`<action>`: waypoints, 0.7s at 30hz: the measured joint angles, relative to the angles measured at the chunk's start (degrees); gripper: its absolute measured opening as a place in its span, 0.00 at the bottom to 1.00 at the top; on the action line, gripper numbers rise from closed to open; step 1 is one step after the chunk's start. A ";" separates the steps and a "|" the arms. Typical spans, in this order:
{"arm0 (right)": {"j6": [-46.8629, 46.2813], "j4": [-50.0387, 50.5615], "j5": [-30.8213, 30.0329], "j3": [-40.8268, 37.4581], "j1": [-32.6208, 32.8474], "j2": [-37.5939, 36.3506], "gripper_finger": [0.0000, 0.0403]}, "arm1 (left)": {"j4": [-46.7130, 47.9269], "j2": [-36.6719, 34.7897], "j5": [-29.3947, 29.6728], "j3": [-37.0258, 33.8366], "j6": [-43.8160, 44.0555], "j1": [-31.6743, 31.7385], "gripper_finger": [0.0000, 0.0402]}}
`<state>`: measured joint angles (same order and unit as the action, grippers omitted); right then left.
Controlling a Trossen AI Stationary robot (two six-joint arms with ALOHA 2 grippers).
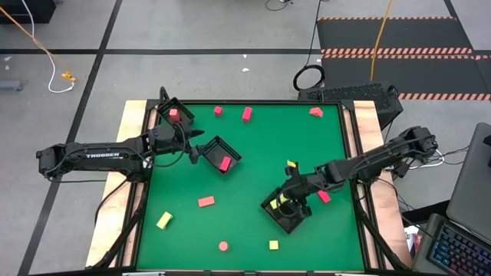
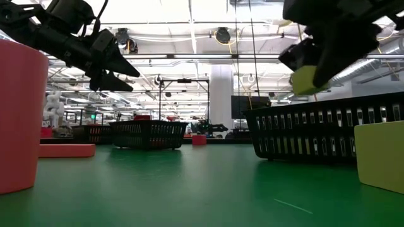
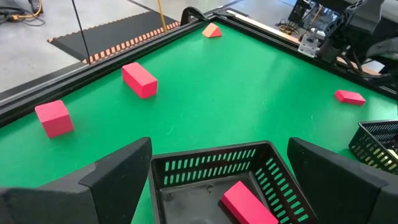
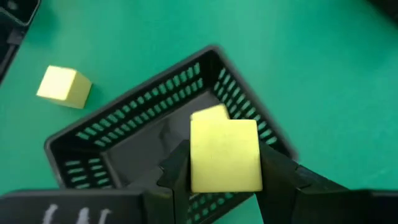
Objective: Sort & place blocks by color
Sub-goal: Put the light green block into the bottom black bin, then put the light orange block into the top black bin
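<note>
Right gripper [image 1: 290, 201] hangs over a black slotted plastic tray [image 1: 278, 217] near the table's right front, fingers clamped on a yellow block [image 4: 224, 155]. The block is matte and square-faced, held with its flat face toward the wrist camera and edges about level. A second yellow piece [image 4: 210, 114] shows just behind it; it lies in the tray.

Left gripper [image 1: 193, 149] is at the near edge of another black slotted tray [image 1: 213, 143] left of centre, fingers [image 3: 115, 171] spread wide and holding nothing. That tray has one red bar [image 3: 247, 202] lying flat, long axis diagonal to the tray walls. A third tray [image 1: 184, 110] at the back-left corner holds a red cube [image 1: 174, 115].

Loose on the green felt-like mat [image 1: 253, 153]:
- Red pieces along the back edge
- A red bar [image 1: 205, 202] and a yellow bar [image 1: 164, 221] front-left
- A round red piece [image 1: 223, 246] and a yellow cube [image 1: 273, 245] near the front edge
- A red block [image 1: 324, 196] just beside the right arm
</note>
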<state>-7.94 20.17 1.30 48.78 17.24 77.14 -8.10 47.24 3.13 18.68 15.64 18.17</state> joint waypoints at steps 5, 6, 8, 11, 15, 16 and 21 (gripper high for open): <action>-3.15 -0.20 -0.06 -1.89 0.17 0.00 0.30 | 0.98 0.00 0.01 0.00 0.20 -0.23 0.94; -3.50 -0.32 -0.09 -2.30 0.16 0.00 0.30 | 1.07 0.00 0.01 0.00 0.18 -0.45 0.94; -4.61 -1.11 -0.17 -3.14 0.16 0.00 0.30 | 1.05 0.00 0.01 0.00 0.15 -1.22 0.94; -6.63 -2.17 -1.57 -3.55 0.06 0.00 0.37 | 1.01 0.00 0.00 0.00 -0.31 -2.66 0.94; -9.32 -3.19 -1.61 -3.57 0.01 0.00 0.56 | 1.01 0.00 -0.10 0.00 -1.12 -5.86 0.94; -9.81 -3.91 -1.60 -3.57 0.03 0.00 0.60 | 1.03 0.00 -0.12 0.00 -1.48 -6.93 0.94; -11.47 -7.17 -1.60 -3.57 0.27 0.00 0.68 | 2.39 0.00 -0.13 0.00 -1.46 -12.95 0.94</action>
<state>-19.40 13.00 -0.30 45.21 17.51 77.14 -5.71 47.24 2.99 18.68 14.18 5.22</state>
